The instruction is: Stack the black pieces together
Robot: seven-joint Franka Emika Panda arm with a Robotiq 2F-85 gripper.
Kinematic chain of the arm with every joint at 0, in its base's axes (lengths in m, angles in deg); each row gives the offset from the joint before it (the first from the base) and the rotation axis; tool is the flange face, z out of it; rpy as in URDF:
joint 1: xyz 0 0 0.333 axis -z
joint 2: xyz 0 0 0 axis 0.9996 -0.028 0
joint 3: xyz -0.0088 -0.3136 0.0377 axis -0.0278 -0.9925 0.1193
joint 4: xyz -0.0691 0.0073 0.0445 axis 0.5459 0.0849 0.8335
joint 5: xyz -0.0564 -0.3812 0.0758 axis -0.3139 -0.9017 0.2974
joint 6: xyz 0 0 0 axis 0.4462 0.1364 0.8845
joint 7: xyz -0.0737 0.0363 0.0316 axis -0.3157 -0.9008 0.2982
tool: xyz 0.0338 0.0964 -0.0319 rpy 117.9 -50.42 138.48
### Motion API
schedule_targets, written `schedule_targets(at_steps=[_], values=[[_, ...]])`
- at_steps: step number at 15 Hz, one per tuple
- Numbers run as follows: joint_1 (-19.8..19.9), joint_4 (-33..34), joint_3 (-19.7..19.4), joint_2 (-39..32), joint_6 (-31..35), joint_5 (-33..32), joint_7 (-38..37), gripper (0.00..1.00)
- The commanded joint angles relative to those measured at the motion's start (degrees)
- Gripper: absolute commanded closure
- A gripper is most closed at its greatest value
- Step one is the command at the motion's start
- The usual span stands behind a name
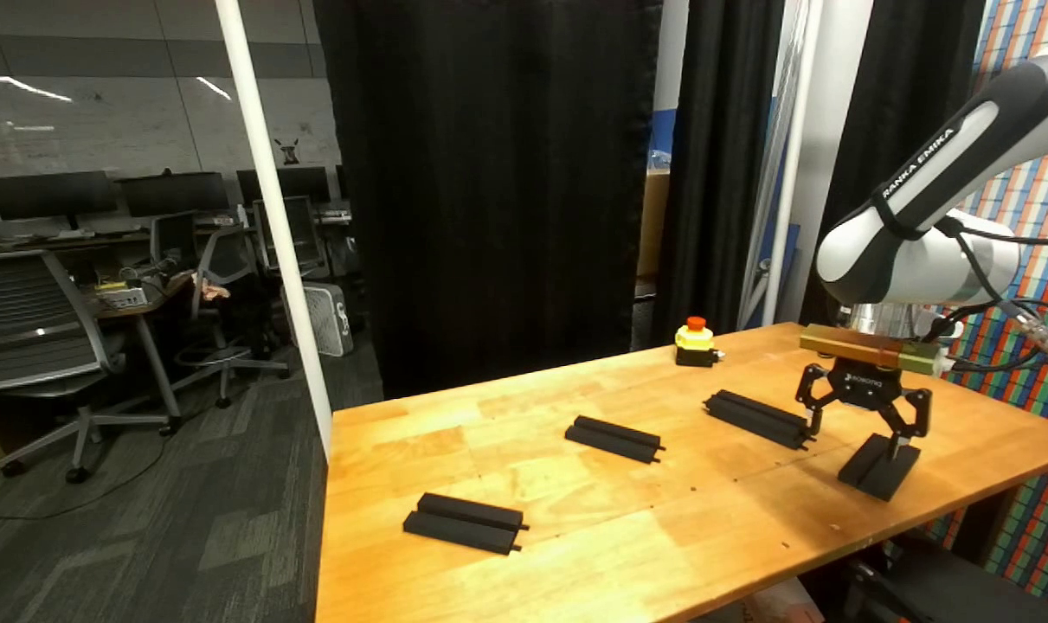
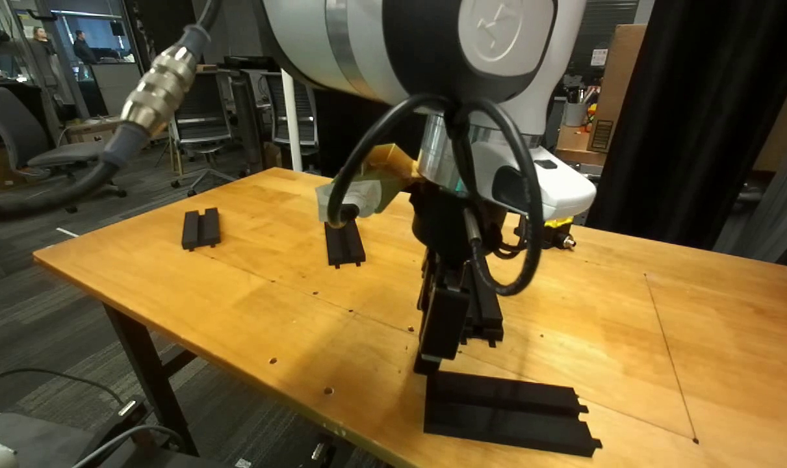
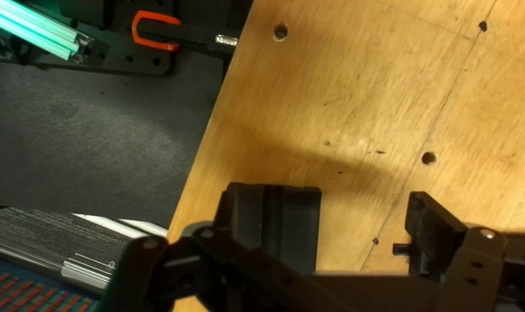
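spread fingers point(image 3: 433, 227) hang near scattered black pieces point(image 2: 505, 417).

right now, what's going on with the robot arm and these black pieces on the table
A robot arm is working at a wooden table, where the job is stacking black pieces. They lie in four separate places, so they aren't all together yet; I can't tell whether any are doubled up. The gripper hangs open, low over the table near two of those places, gripping nothing.
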Motion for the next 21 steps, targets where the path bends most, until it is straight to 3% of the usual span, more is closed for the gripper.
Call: schedule_targets(at_steps=[1, 6, 21], values=[[1.32, 0.07, -0.52, -0.44, 0.59, -3.09, -0.63, 0.0], [2.09, 0.07, -2.15, -3.16, 3.6, -4.92, 0.98, 0.0], [0.05, 0.07, -5.91, -14.13, 18.96, -0.12, 7.18, 0.0]])
